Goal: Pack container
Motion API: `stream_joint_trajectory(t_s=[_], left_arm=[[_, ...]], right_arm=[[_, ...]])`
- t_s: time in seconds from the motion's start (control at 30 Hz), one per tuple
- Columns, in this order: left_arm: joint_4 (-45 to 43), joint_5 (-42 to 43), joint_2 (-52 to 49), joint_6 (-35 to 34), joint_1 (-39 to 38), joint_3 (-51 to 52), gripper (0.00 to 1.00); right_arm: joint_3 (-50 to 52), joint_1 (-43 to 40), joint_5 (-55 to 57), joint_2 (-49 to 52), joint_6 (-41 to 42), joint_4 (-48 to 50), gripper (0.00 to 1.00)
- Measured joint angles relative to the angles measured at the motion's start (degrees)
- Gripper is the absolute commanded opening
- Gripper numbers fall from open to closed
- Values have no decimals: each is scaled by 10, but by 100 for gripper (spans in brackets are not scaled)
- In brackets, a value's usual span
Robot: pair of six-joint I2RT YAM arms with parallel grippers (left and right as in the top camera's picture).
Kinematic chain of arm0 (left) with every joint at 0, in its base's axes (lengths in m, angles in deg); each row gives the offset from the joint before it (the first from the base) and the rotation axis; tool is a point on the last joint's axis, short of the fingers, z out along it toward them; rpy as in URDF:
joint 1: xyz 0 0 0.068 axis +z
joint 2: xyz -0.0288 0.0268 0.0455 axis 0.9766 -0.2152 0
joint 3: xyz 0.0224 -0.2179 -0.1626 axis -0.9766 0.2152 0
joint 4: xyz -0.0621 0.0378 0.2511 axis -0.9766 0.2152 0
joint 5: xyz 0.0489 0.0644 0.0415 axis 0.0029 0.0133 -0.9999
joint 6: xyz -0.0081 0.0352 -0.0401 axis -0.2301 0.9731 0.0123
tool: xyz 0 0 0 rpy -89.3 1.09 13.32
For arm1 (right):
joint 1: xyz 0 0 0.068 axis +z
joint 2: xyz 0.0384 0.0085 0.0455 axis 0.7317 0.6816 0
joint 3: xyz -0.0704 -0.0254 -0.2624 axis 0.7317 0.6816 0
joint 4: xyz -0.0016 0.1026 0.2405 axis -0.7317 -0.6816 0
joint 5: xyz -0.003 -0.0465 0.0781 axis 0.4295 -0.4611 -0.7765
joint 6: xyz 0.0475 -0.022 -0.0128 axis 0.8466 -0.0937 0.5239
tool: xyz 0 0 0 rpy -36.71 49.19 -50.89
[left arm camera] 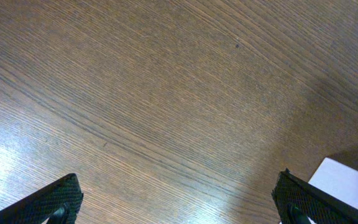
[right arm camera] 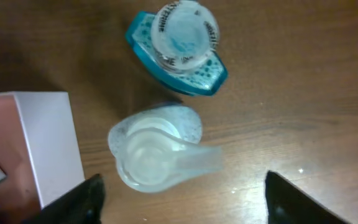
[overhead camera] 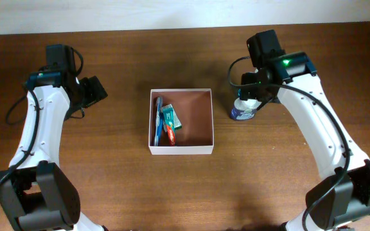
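Overhead, the container (overhead camera: 195, 114) sits at the middle of the table (overhead camera: 108, 183), an open square box with thin white walls and a reddish-brown floor. Its contents are crowded against the left wall. A white, green and red tube (overhead camera: 170, 125) lies flat, and a slim blue item (overhead camera: 158, 110) beside it runs along that wall; what the blue item is cannot be told. The right half of the floor is bare.

Just right of the container stand two bottles, shown from above in the right wrist view. One is a teal bottle (right arm camera: 180, 46) with a clear round cap. The other is a translucent bottle (right arm camera: 157, 152) with a spout pointing right. They are close beside each other, and I cannot tell whether they touch. A white corner of the container shows at the left of that view.

The right gripper (overhead camera: 250, 96) hangs over these bottles. Its fingers are spread wide, and the translucent bottle sits between and beyond them, touching neither.

The left gripper (overhead camera: 95, 90) is well to the left of the container, above bare wood. In the left wrist view its fingers (left arm camera: 58, 200) are also spread wide and hold nothing, and a white corner of the container shows at the lower right.
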Motion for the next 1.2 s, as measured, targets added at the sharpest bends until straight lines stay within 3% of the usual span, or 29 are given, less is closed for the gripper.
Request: stream_joint_trajectory(t_s=[0.27, 0.53, 1.2], left_arm=[[0, 0, 0, 0, 0, 0, 99], [0, 0, 0, 0, 0, 0, 99], [0, 0, 0, 0, 0, 0, 99]], right_arm=[[49, 0, -7, 0, -2, 48, 85], [52, 0, -7, 0, -35, 54, 78], [52, 0, -26, 0, -47, 70, 77]])
